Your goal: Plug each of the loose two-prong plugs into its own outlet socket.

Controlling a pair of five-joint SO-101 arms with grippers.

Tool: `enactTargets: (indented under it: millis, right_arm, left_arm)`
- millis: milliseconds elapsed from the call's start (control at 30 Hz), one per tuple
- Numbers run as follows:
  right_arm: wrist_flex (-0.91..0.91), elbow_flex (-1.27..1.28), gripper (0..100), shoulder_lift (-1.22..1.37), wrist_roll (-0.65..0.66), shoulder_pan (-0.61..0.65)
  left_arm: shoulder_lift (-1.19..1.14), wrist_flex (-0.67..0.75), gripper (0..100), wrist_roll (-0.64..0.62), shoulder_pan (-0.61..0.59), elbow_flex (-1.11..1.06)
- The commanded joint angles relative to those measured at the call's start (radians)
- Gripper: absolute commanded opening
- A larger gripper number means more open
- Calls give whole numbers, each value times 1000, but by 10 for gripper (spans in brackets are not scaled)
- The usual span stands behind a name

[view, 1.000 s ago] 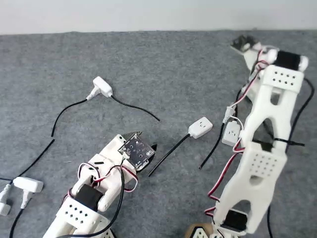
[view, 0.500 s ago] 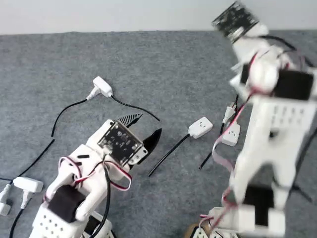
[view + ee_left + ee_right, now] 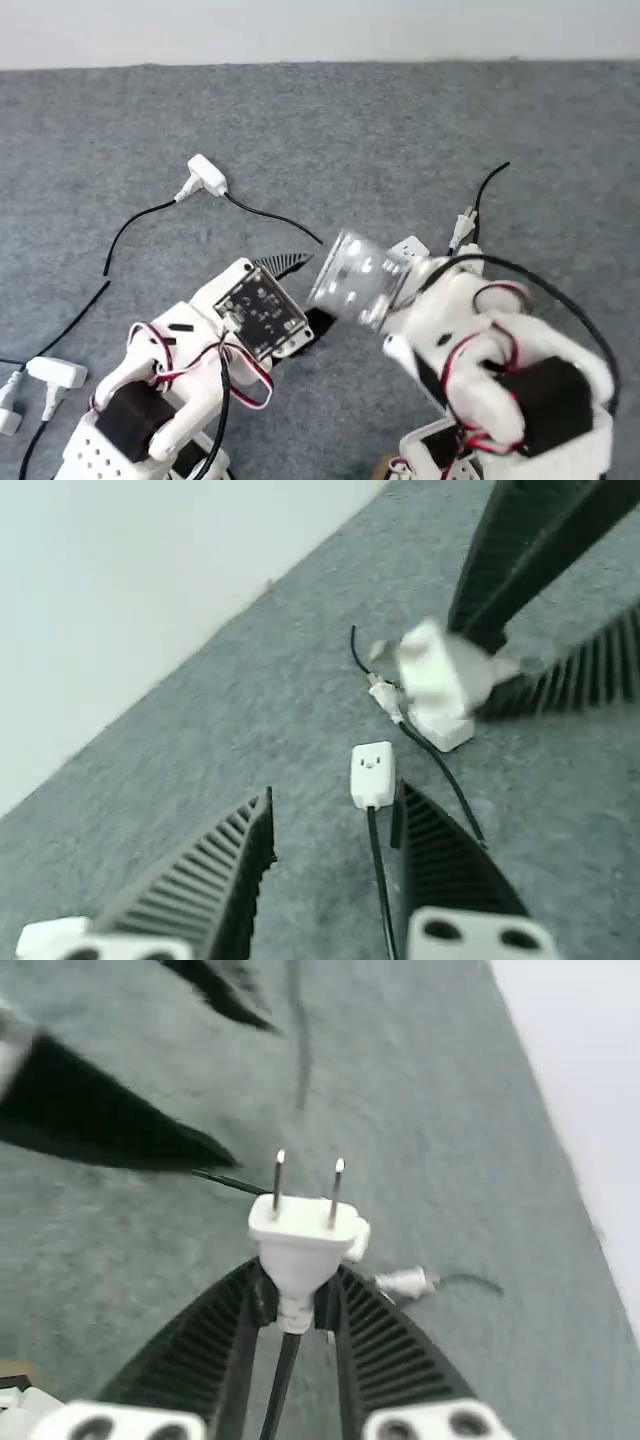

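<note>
My right gripper (image 3: 298, 1278) is shut on a white two-prong plug (image 3: 300, 1228), prongs pointing away from the wrist. In the high view that arm leans over the table's middle, its camera board (image 3: 355, 280) beside the left arm. My left gripper (image 3: 335, 805) is open, and a white outlet socket (image 3: 372, 773) lies on the carpet beyond its fingers. The left gripper (image 3: 303, 295) sits just left of this socket (image 3: 408, 245). In the left wrist view the held plug (image 3: 440, 675) hovers over a second socket (image 3: 447, 732).
A white plug (image 3: 205, 177) with a black cord lies at the far left. Two more white connectors (image 3: 55, 372) rest by the left edge. A small loose plug (image 3: 462, 228) lies right of the middle socket. Black cords (image 3: 270, 215) cross the grey carpet.
The right arm swung from upright at the far right toward the table's middle, carrying the plug. The left gripper stayed part open and shifted slightly.
</note>
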State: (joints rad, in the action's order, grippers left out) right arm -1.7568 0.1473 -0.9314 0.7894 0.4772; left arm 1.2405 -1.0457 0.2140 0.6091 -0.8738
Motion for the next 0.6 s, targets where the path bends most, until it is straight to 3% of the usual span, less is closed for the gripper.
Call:
enactTargets:
  millis: [0, 333, 567]
  right_arm:
    - [-42, -34, 9, -39, -15, 113]
    - [-41, -138, 9, -36, -17, 232]
    - [-36, -143, 9, -39, -17, 232]
  left_arm:
    - [11, -6, 188, -9, 26, 84]
    - [11, -34, 188, 34, 20, 234]
    - [11, -34, 188, 71, 20, 278]
